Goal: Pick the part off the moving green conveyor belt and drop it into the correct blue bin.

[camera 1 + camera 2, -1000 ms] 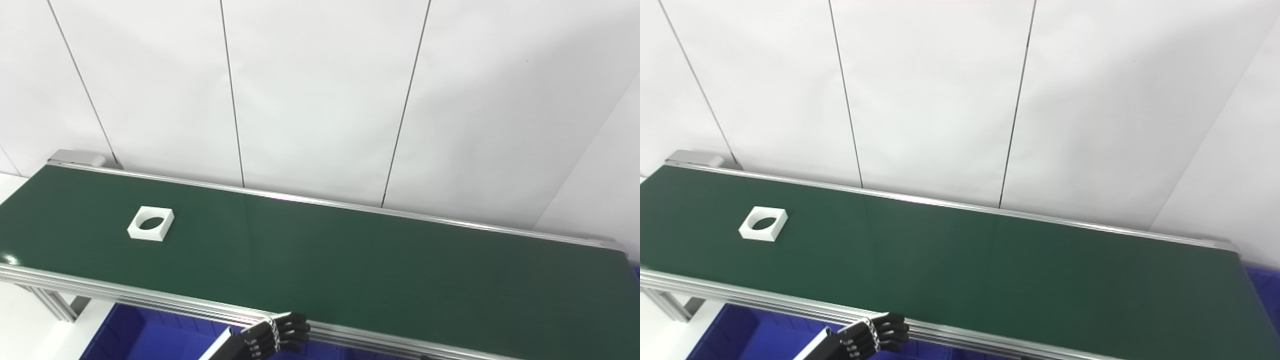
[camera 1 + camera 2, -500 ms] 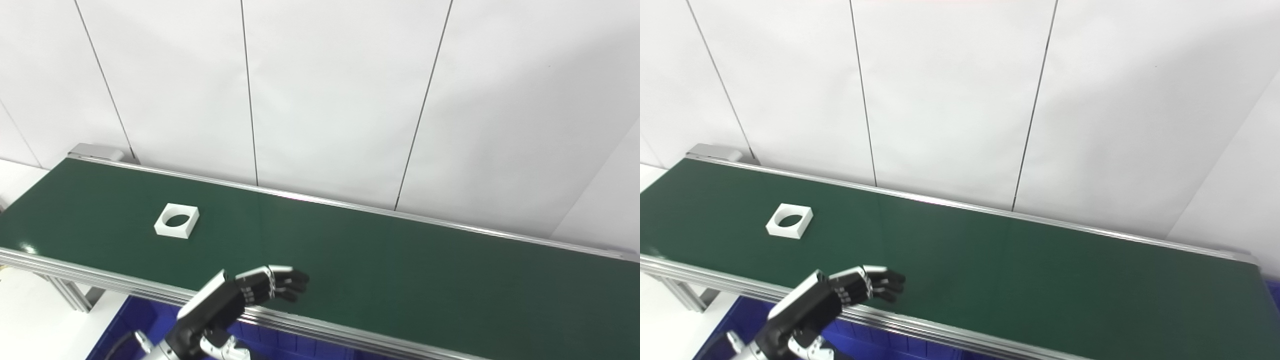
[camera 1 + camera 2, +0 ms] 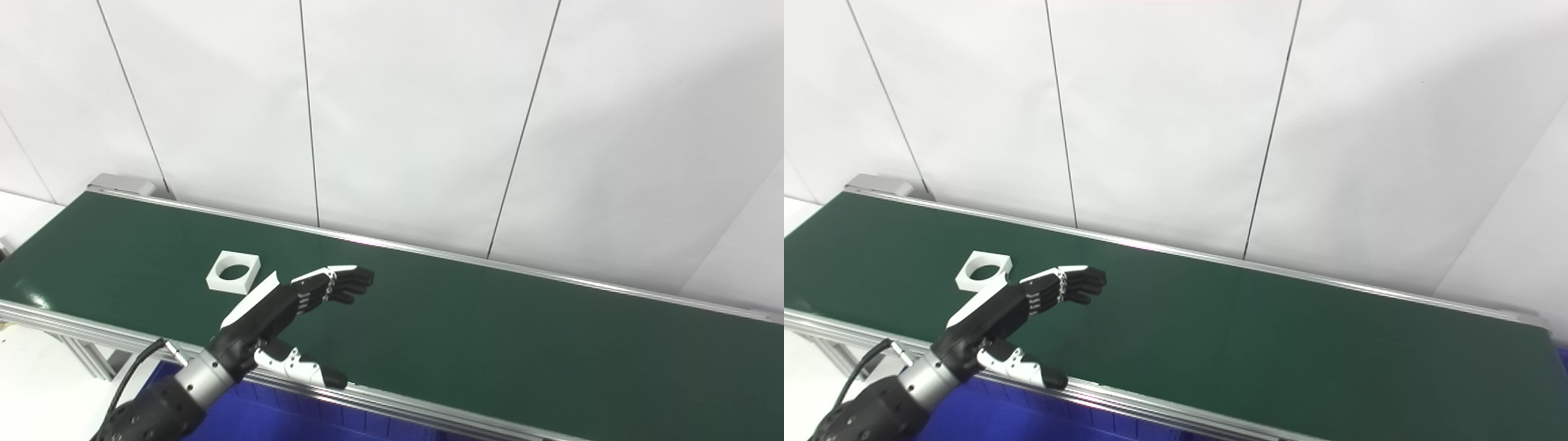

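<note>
A white square part with a round hole [image 3: 233,272] lies flat on the green conveyor belt [image 3: 490,331] toward its left end. My left hand [image 3: 288,309] reaches over the belt's near side, fingers stretched out and thumb spread below, open and empty. It is just right of the part and apart from it. In the right eye view the hand [image 3: 1020,309] partly overlaps the part [image 3: 983,270]. A blue bin [image 3: 288,422] shows below the belt's near rail. My right hand is out of view.
The belt's aluminium rails [image 3: 429,410] run along its near and far sides. A white panelled wall [image 3: 404,110] stands right behind the belt. A blue bin corner [image 3: 1562,358] shows at the far right edge.
My left hand has risen from below the near rail and reached forward over the belt, fingers opening. The part has ridden the belt to the right. The camera has also shifted.
</note>
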`<action>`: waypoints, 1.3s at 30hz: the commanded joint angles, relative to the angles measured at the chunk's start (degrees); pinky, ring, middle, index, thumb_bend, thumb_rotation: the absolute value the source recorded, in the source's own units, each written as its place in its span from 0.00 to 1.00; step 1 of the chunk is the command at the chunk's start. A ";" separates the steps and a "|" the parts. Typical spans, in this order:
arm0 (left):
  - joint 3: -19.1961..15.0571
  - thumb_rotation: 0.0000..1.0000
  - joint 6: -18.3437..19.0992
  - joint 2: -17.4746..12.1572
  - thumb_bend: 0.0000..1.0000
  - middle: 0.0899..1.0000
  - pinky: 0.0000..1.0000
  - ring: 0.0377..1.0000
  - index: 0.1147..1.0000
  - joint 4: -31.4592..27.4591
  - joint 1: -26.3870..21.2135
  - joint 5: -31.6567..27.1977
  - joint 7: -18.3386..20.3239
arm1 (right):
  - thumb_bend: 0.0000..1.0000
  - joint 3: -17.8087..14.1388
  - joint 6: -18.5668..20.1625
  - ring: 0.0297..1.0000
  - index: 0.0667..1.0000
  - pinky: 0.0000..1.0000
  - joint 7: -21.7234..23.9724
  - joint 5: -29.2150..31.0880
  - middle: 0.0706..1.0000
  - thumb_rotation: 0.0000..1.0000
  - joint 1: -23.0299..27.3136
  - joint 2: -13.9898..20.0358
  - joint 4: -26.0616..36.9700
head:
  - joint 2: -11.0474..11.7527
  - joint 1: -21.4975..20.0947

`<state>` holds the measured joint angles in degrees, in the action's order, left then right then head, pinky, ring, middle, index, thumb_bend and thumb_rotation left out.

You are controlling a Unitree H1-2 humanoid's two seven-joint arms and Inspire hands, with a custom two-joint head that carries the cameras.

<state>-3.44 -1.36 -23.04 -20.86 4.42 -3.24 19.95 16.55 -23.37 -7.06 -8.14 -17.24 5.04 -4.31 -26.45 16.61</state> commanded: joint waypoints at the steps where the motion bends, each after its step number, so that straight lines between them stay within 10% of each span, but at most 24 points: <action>1: -0.72 0.33 -0.01 -2.05 0.86 0.82 0.79 0.82 0.81 -0.20 -2.33 1.73 -0.82 | 0.55 -0.16 -3.54 0.74 0.88 0.65 0.53 0.38 0.81 0.85 0.41 -0.04 0.61 | -0.01 -0.03; 39: 6.00 0.06 0.79 -10.66 0.89 0.87 0.81 0.89 0.82 22.01 -21.42 31.21 -2.40 | 0.61 -1.18 -3.55 0.74 0.88 0.65 1.63 0.43 0.81 0.89 0.81 -0.13 0.35 | -0.36 0.83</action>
<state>2.87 -0.58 -31.45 1.48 -14.20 27.02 19.17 15.50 -23.38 -5.54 -8.11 -16.27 5.05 -5.56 -26.81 17.40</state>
